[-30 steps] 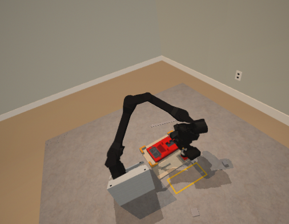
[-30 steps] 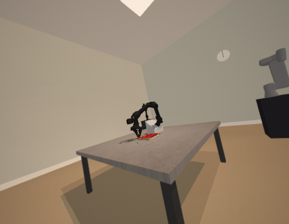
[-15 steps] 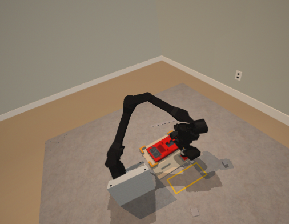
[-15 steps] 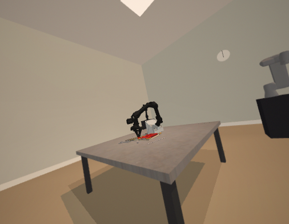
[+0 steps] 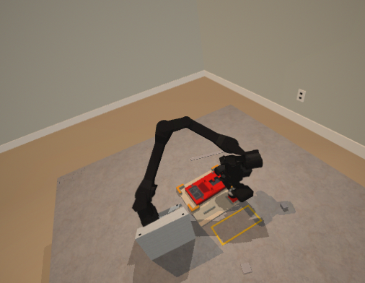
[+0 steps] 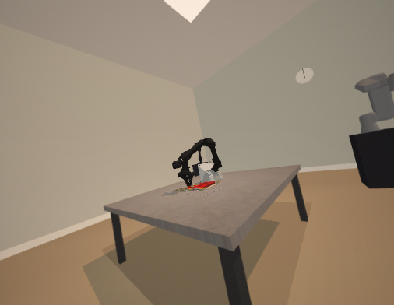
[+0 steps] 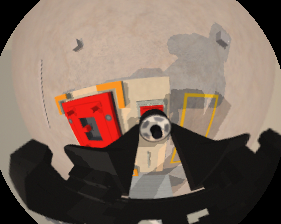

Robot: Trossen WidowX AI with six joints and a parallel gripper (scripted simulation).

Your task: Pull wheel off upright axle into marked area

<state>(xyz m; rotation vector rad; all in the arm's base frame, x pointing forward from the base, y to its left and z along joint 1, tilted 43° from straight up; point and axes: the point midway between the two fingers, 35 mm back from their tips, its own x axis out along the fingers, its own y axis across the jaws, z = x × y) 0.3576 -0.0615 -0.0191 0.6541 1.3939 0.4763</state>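
Observation:
The light grey wheel (image 7: 149, 121) (image 5: 231, 192) sits around the dark upright axle (image 7: 156, 132), over a small red base (image 7: 151, 108) at the edge of the cream board. My gripper (image 7: 154, 126) (image 5: 232, 191) (image 6: 189, 184) is shut on the wheel, with one fingertip on each side of it in the wrist view. In the top view the fingers hide part of the wheel, and I cannot tell its exact height on the axle. The marked area (image 5: 242, 232) (image 7: 201, 94) is a yellow rectangular outline on the table, beside the board.
The cream board (image 5: 200, 217) (image 7: 146, 87) carries a red panel (image 5: 205, 188) (image 7: 98, 112) and orange corner pieces. A pale grey box (image 5: 169, 232) stands near the arm's base. A small grey block (image 5: 284, 206) (image 7: 221, 40) and a pale square (image 5: 246, 268) lie beyond the marked area.

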